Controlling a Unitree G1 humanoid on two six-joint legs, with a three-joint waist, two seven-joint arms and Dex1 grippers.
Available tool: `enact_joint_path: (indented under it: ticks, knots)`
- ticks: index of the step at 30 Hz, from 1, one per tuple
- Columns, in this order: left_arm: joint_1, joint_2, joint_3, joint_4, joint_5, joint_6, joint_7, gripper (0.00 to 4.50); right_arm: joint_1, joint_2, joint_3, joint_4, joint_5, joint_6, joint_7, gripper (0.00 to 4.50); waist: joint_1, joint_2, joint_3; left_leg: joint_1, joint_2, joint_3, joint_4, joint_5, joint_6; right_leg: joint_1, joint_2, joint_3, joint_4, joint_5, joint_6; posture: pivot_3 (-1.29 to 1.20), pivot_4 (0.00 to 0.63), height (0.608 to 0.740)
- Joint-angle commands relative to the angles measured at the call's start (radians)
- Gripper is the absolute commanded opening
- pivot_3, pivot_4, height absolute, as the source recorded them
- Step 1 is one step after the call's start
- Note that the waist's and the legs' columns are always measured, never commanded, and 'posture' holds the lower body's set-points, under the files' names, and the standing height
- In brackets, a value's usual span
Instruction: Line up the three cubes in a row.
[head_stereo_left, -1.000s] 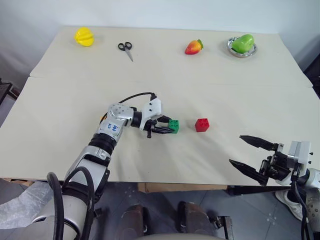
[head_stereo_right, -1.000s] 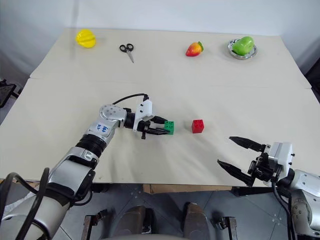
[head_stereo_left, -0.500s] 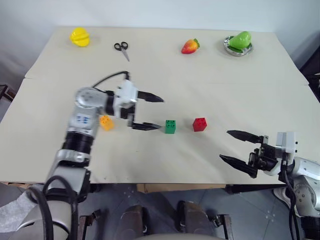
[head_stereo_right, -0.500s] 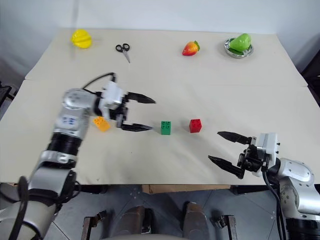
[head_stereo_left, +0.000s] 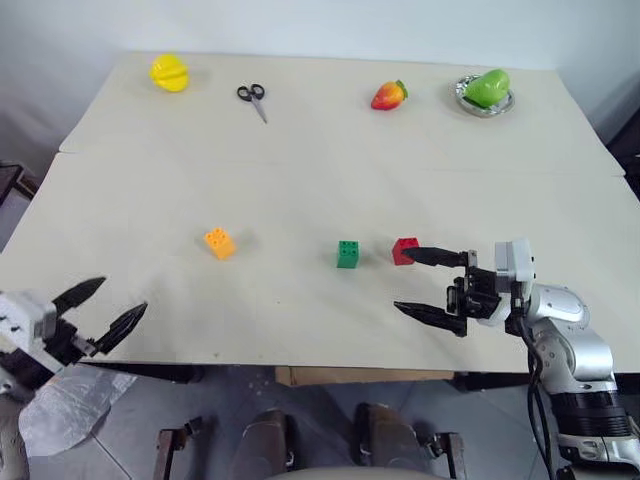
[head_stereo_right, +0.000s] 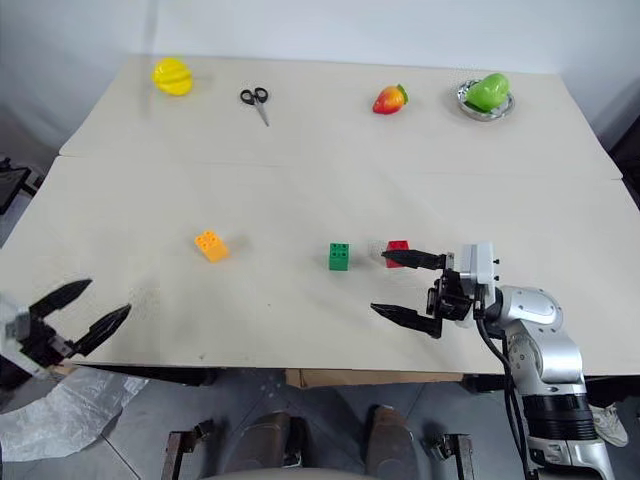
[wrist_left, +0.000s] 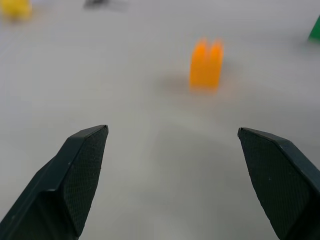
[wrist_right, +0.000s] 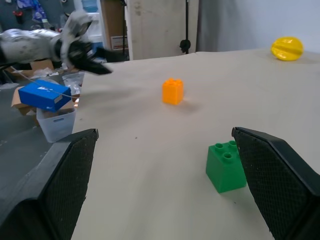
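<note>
Three cubes sit on the cream table (head_stereo_left: 300, 180): the orange-yellow cube (head_stereo_left: 219, 242) at the left, the green cube (head_stereo_left: 348, 254) in the middle and the red cube (head_stereo_left: 404, 250) just right of it. The green and red ones are close together, the orange one lies well apart. My right gripper (head_stereo_left: 406, 281) is open and empty, pointing left, and its far fingertip overlaps the red cube's near side; whether they touch I cannot tell. In the right wrist view the green cube (wrist_right: 226, 166) lies between its fingers. My left gripper (head_stereo_left: 120, 296) is open and empty at the table's front left edge, facing the orange cube (wrist_left: 205, 64).
Along the far edge lie a yellow toy fruit (head_stereo_left: 169, 72), black scissors (head_stereo_left: 251, 95), a red-orange toy fruit (head_stereo_left: 388, 94) and a green toy fruit in a metal dish (head_stereo_left: 484, 90). A seam crosses the table. A blue box (wrist_right: 45, 95) stands beyond the table's left side.
My left gripper opened, let go of the green cube and drew back to the front left edge, uncovering the orange cube. My right gripper moved left up to the red cube.
</note>
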Motion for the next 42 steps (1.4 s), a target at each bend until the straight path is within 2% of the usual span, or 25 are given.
enact_joint_path:
  ticks: [1,4,7,15,19,22,30,33,35,39,42]
  knots:
    - [0.136,-0.062,0.048,-0.087,-0.072,0.029,0.034,4.39,-0.002,-0.008,-0.014,-0.018,0.014,-0.012,0.014,4.5,-0.002,0.001,-0.002,0.0,0.0,0.001,0.0,0.0,-0.001,0.0,0.0,0.0,-0.001,0.0,0.0,0.0,0.15,0.74]
    - [0.133,-0.057,-0.009,-0.164,-0.119,0.107,0.053,4.39,-0.006,-0.027,-0.025,-0.022,0.024,0.016,0.013,4.5,-0.011,0.001,-0.002,0.001,0.002,0.003,-0.002,-0.002,-0.001,-0.001,0.001,0.0,-0.002,0.0,-0.001,0.0,0.15,0.74]
    - [0.041,-0.034,-0.113,-0.181,-0.064,0.119,0.086,4.39,0.001,-0.053,-0.028,-0.04,0.034,0.049,0.016,4.5,0.001,0.001,-0.002,0.001,0.002,0.002,-0.001,-0.002,-0.001,0.0,0.001,0.0,-0.001,0.0,-0.001,0.0,0.15,0.74]
    - [-0.305,0.036,-0.329,0.116,0.062,0.104,0.082,4.39,0.027,-0.057,-0.026,-0.057,0.01,0.065,-0.003,4.5,-0.013,0.001,-0.002,0.001,0.001,0.007,-0.001,-0.001,-0.002,-0.002,0.004,-0.001,0.001,0.0,-0.002,0.0,0.15,0.74]
    - [-0.425,0.024,-0.385,0.23,0.074,0.077,0.058,4.39,0.05,-0.045,-0.035,-0.069,0.009,0.057,-0.028,4.5,-0.016,0.001,-0.002,0.001,0.001,0.01,-0.001,-0.002,-0.002,-0.003,0.005,-0.004,0.0,0.0,-0.002,0.0,0.15,0.74]
    - [-0.5,0.009,-0.422,0.328,0.097,0.044,0.05,3.83,0.073,-0.034,-0.032,-0.089,0.003,0.044,-0.05,4.5,-0.014,0.001,-0.002,0.001,0.001,0.01,-0.001,-0.002,-0.002,-0.003,0.005,-0.007,0.0,0.0,-0.002,0.0,0.15,0.74]
    - [-0.565,0.011,-0.438,0.39,0.082,-0.03,-0.014,1.52,0.13,-0.026,-0.048,-0.125,-0.001,0.028,-0.088,4.5,-0.013,0.001,-0.002,0.001,0.001,0.01,0.0,-0.002,-0.002,-0.003,0.005,-0.007,0.0,0.0,-0.002,0.0,0.15,0.74]
    - [-0.603,0.03,-0.463,0.378,0.057,-0.035,-0.127,1.49,0.15,-0.035,-0.06,-0.136,0.005,0.027,-0.097,4.5,-0.011,0.001,-0.002,0.001,0.001,0.01,0.0,-0.002,-0.002,-0.003,0.005,-0.007,0.0,0.0,-0.002,0.0,0.15,0.74]
    - [-0.669,0.056,-0.541,0.428,0.105,-0.093,-0.256,1.49,0.174,-0.054,-0.085,-0.145,0.014,0.033,-0.097,4.5,-0.008,0.001,-0.002,0.001,0.0,0.01,0.0,-0.002,-0.002,-0.003,0.005,-0.007,0.0,0.0,-0.002,0.0,0.15,0.74]
    - [-0.856,0.038,-0.653,0.641,0.194,-0.214,-0.401,1.49,0.215,-0.089,-0.125,-0.151,0.024,0.041,-0.082,4.5,0.005,0.001,-0.002,0.001,-0.001,0.011,0.001,-0.002,-0.002,-0.002,0.005,-0.007,0.0,0.0,-0.001,0.0,0.15,0.74]
    - [-1.008,-0.016,-0.716,0.859,0.26,-0.313,-0.471,1.49,0.242,-0.11,-0.15,-0.155,0.026,0.046,-0.082,4.5,0.008,0.001,-0.002,0.001,-0.001,0.018,0.001,-0.002,-0.002,-0.002,0.006,-0.007,-0.001,0.0,-0.001,0.0,0.15,0.74]
